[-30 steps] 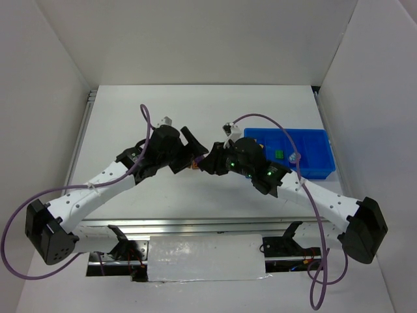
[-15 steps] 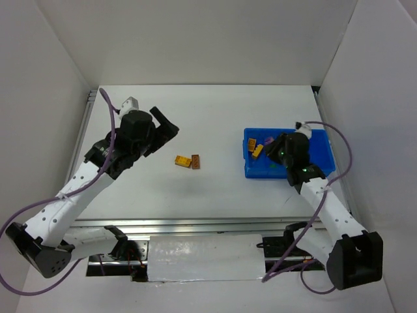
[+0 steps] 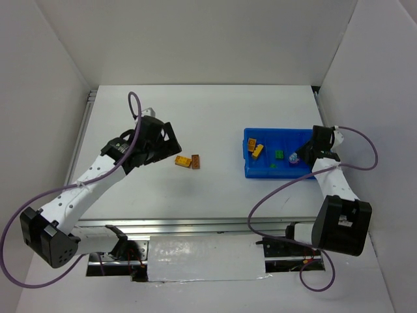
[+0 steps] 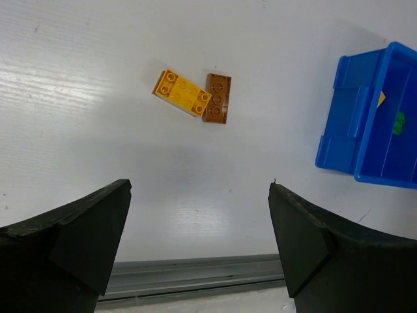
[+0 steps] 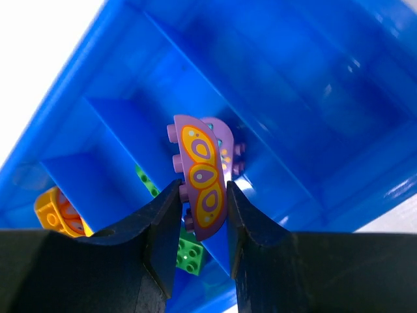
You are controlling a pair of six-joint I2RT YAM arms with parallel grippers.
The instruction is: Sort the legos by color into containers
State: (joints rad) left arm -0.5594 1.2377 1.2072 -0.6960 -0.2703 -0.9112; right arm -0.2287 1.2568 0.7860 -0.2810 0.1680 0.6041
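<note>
A yellow lego [image 4: 182,92] and a brown lego [image 4: 217,98] lie touching on the white table; in the top view the yellow lego [image 3: 182,160] and the brown lego [image 3: 195,162] sit mid-table. My left gripper [image 4: 199,186] hangs open just left of them [image 3: 168,139], holding nothing. The blue tray of containers [image 3: 273,132] stands at the right. My right gripper [image 5: 203,186] is shut on a purple lego [image 5: 201,175] with yellow ovals, held over a middle compartment [image 3: 294,157]. A second purple lego [image 5: 229,149] lies under it. A green lego [image 5: 190,251] and an orange lego [image 5: 55,212] lie in compartments further left.
White walls close in the table on three sides. A grey metal rail [image 4: 195,277] runs along the near edge. The tray's left end [image 4: 345,140] shows in the left wrist view. Purple cables loop beside both arms.
A second ago both grippers met at mid-table. The left one has since drawn back left. The right arm has swung right over the tray, still shut.
</note>
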